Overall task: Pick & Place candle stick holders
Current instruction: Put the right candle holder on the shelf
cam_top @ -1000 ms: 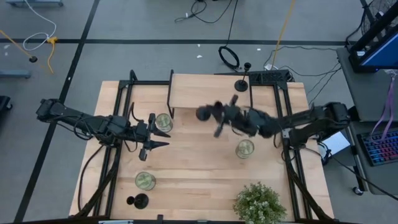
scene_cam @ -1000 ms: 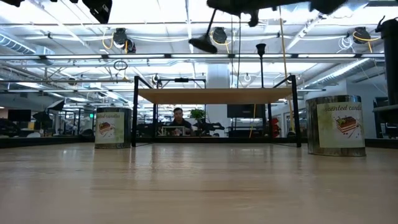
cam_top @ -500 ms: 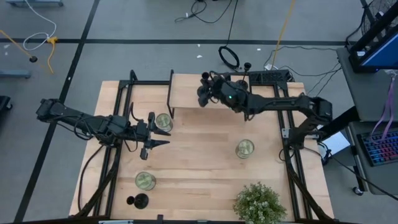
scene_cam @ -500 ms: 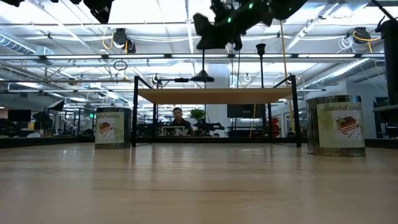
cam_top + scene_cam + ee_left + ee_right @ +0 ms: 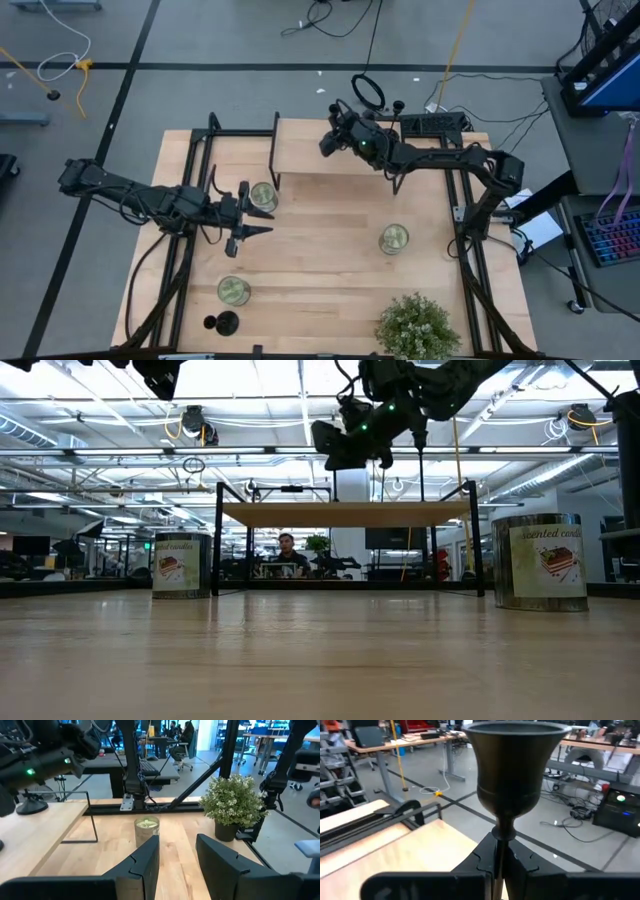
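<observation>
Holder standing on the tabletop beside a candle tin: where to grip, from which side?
Grip the candle stick holder on its thin upright stem, under the cup, left gripper coming in level from the side. The flat base offers no hold; the candle tin stands close.

The high view looks straight down from above, taking in the whole table (image 5: 320, 250) and the floor around it, with the raised shelf (image 5: 345, 148) at 12 o'clock and the potted plant (image 5: 418, 327) at 5 o'clock. The low view sits at table-top height, facing level across the wood toward the shelf (image 5: 345, 513) and the room beyond; two candle tins (image 5: 182, 565) flank it. The left wrist view looks forward past its own fingers (image 5: 145, 862) toward a tin (image 5: 146, 831) and the plant (image 5: 232, 802), both shared with the high view. The right wrist view is closest, with a candle stick holder (image 5: 515, 770) filling it.
</observation>
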Controlling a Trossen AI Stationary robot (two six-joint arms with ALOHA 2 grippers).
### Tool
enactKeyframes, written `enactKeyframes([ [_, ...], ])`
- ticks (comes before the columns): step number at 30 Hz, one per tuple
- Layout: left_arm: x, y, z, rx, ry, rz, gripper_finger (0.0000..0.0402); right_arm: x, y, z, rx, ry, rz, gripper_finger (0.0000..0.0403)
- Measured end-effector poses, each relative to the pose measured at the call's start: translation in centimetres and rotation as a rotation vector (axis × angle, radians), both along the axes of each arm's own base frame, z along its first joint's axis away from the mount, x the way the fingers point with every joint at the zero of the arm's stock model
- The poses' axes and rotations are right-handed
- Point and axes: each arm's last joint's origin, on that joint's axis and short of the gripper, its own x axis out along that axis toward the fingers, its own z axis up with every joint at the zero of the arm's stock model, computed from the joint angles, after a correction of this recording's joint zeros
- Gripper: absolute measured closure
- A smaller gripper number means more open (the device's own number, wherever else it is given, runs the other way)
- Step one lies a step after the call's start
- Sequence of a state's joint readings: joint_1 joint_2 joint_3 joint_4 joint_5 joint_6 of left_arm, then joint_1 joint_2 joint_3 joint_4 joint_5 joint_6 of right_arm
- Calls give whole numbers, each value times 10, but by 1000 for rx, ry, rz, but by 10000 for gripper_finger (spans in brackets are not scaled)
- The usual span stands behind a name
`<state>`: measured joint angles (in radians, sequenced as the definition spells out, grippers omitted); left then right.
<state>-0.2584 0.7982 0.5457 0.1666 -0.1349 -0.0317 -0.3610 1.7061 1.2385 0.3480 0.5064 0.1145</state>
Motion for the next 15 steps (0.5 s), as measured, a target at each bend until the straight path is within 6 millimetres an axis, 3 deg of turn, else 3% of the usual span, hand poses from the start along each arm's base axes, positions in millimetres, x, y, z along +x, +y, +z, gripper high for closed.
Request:
enactKeyframes([
  [15, 0, 0, -2, -32, 21, 4, 266, -2, -3, -1, -23, 28, -69, 388],
])
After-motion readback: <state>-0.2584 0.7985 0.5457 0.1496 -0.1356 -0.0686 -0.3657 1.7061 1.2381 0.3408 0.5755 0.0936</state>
